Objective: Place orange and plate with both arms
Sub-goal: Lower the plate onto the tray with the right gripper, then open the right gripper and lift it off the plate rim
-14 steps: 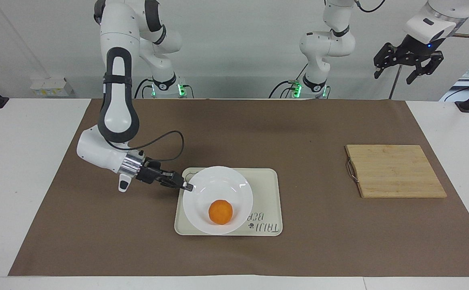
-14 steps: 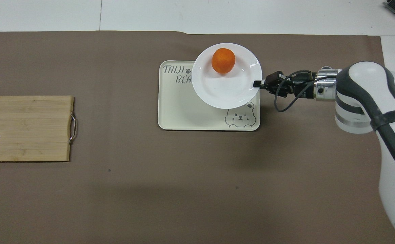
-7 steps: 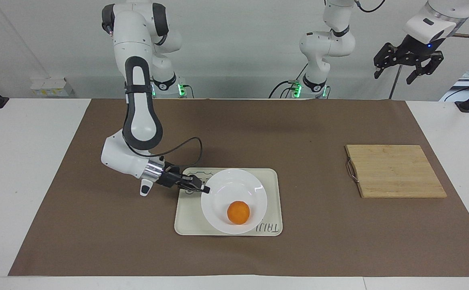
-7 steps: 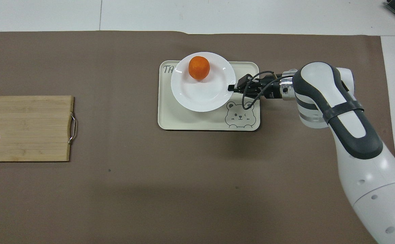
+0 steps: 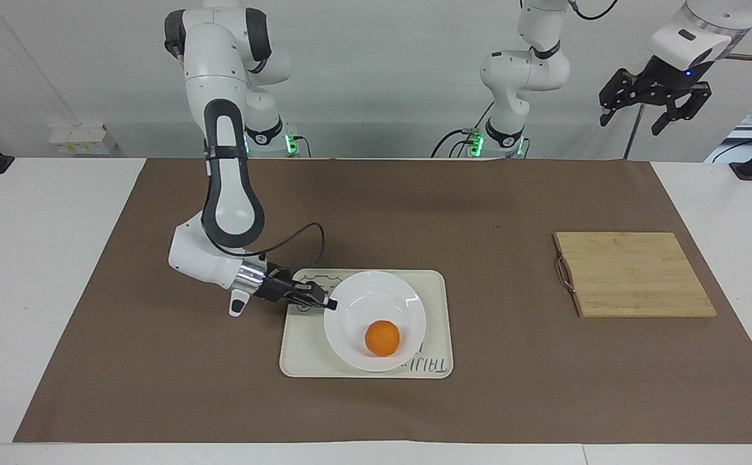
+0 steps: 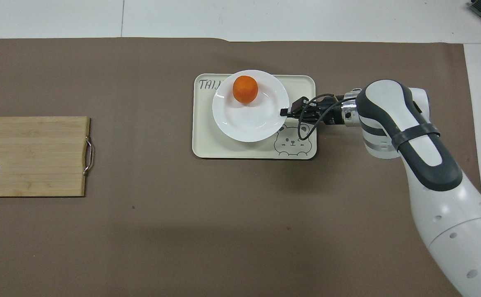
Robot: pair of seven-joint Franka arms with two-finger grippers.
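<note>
I have the right gripper (image 5: 330, 303) clamped tight on the rim of the plate (image 5: 356, 307), at the edge toward the right arm's end of the table, with the arm stretched low across the brown table cover (image 5: 376, 213). The plate sits over the cream tray (image 5: 434, 287), covering the middle and the part farther from the robots; from here I cannot tell whether it rests fully on the tray. The orange (image 5: 382, 338) lies in the plate, on the side farther from the robots. My left gripper (image 5: 653, 110) waits high in the air with its fingers spread wide, over the left arm's end of the table, holding nothing. The wooden cutting board (image 5: 630, 274) lies flat toward that same end, well apart from the tray.
</note>
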